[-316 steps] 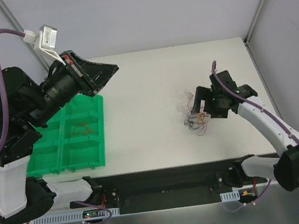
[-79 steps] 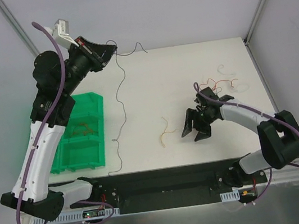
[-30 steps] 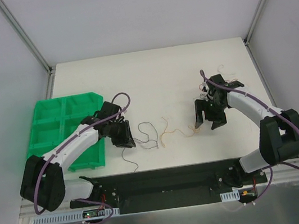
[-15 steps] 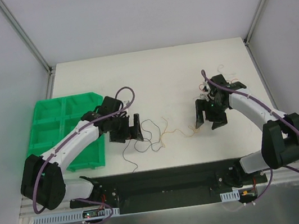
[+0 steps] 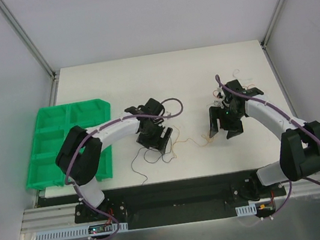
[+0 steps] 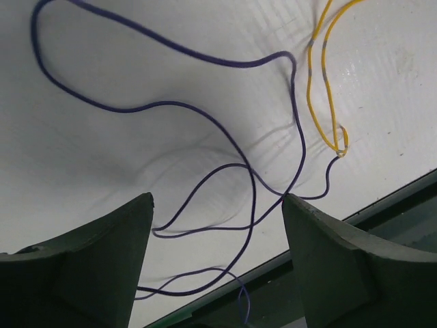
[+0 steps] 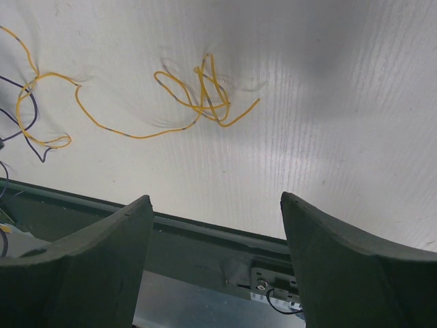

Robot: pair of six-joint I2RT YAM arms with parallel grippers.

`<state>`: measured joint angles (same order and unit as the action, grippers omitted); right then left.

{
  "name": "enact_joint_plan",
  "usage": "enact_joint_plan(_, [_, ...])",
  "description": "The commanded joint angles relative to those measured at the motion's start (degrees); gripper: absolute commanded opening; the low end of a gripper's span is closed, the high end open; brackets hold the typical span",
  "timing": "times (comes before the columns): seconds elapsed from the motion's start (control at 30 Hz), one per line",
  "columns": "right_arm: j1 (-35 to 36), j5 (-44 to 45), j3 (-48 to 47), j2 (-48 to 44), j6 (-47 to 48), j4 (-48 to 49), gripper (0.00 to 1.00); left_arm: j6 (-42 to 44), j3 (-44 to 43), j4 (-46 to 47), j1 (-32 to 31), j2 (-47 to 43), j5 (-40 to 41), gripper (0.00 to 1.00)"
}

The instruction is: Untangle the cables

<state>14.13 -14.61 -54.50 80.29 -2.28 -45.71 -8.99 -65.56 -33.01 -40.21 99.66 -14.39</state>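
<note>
A long thin dark cable (image 6: 225, 130) lies in loose loops on the white table, right under my left gripper (image 6: 217, 198), which is open and holds nothing. From above, that gripper (image 5: 158, 141) hovers over the dark cable (image 5: 134, 165) near the table's front edge. A yellow-orange cable (image 5: 191, 143) stretches between the two grippers; its end (image 6: 326, 102) crosses the dark one. My right gripper (image 5: 222, 129) is open and empty, with the yellow cable's curled end (image 7: 201, 102) ahead of its fingers. A few thin red and pale strands (image 5: 239, 74) lie behind the right wrist.
A green compartment tray (image 5: 67, 108) sits at the left of the table, beside the left arm. The black front rail (image 5: 177, 190) runs along the near edge, just below both grippers.
My left gripper has opened, let go of the dark cable, and come down low over the table; the cable now lies in loops. The right arm has moved down a little.
</note>
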Motion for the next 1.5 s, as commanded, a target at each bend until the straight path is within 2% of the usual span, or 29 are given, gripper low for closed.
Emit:
enact_joint_plan(0.0, [0.3,-0.1,-0.1,-1.4,0.9,-0.9,0.78,0.5,-3.3,-2.2,-5.1,1.1,9.6,0.73])
enact_joint_plan(0.07, [0.2,-0.3,-0.1,-0.8,0.8,-0.8,0.78,-0.8,-3.1,-2.2,-6.0,1.5,10.9,0.72])
enact_joint_plan(0.43, [0.3,-0.9,0.3,0.7,0.4,0.0,0.78,-1.1,-0.3,-2.1,-7.7,3.7,15.6,0.41])
enact_joint_plan(0.7, [0.1,0.4,-0.1,1.4,0.8,-0.4,0.78,-0.1,0.1,-1.4,-8.7,5.1,16.0,0.38])
enact_joint_plan(0.73, [0.2,0.5,-0.1,1.5,0.9,-0.4,0.78,0.0,0.3,-1.2,-8.7,5.0,16.0,0.35])
enact_joint_plan(0.8, [0.2,0.8,-0.3,2.2,1.0,-0.6,0.77,0.4,0.7,-1.0,-8.6,4.5,16.6,0.13])
enact_joint_plan(0.87, [0.0,1.3,-0.7,2.9,1.1,-1.1,0.78,0.6,1.0,-0.7,-8.7,2.8,17.6,0.00])
enact_joint_plan(1.23, [-0.9,5.3,-3.5,3.1,1.9,-4.2,0.78,3.0,-2.5,-2.8,-7.3,-12.6,22.2,0.00])
enact_joint_plan(1.37, [-2.0,5.4,-4.4,3.3,1.8,-4.6,0.78,2.5,-5.0,-5.0,-3.5,-18.6,22.2,0.00])
enact_joint_plan(1.47, [-2.2,4.9,-5.2,3.5,1.2,-4.4,0.78,2.1,-7.8,-6.4,1.8,-22.5,21.8,0.00])
